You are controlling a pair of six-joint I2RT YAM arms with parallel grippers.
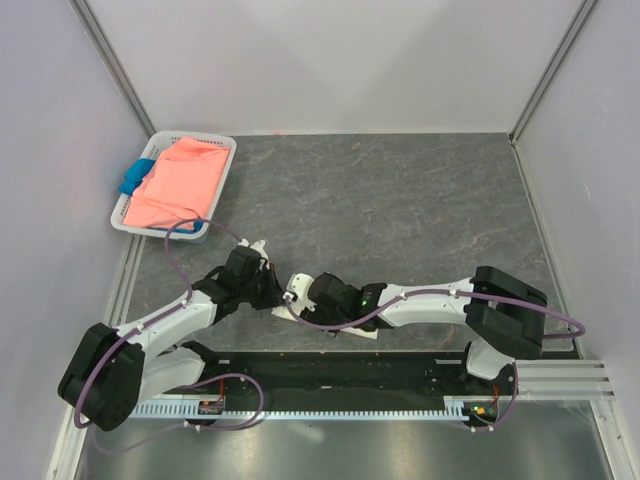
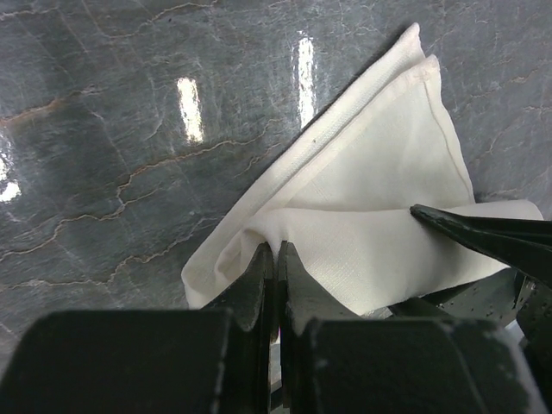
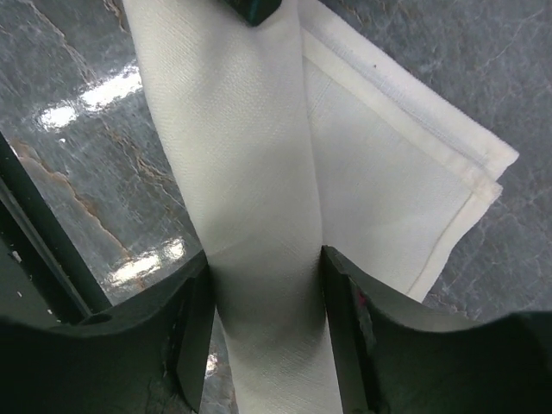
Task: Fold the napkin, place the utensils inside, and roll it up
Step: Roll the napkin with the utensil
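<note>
The off-white napkin (image 2: 379, 198) lies folded and partly rolled on the grey table, mostly hidden under both wrists in the top view (image 1: 354, 333). My left gripper (image 2: 276, 252) is shut on a pinched fold at the napkin's near edge. My right gripper (image 3: 263, 302) is closing around a rolled length of the napkin (image 3: 250, 172), which fills the gap between its fingers. In the top view the left gripper (image 1: 265, 287) and right gripper (image 1: 297, 294) meet tip to tip. Both right fingers show in the left wrist view. The spoon is hidden.
A white basket (image 1: 222, 150) at the back left holds a salmon-pink cloth (image 1: 180, 180) and a blue cloth (image 1: 132, 178). White walls enclose the table. A black rail (image 1: 340, 375) runs along the near edge between the arm bases.
</note>
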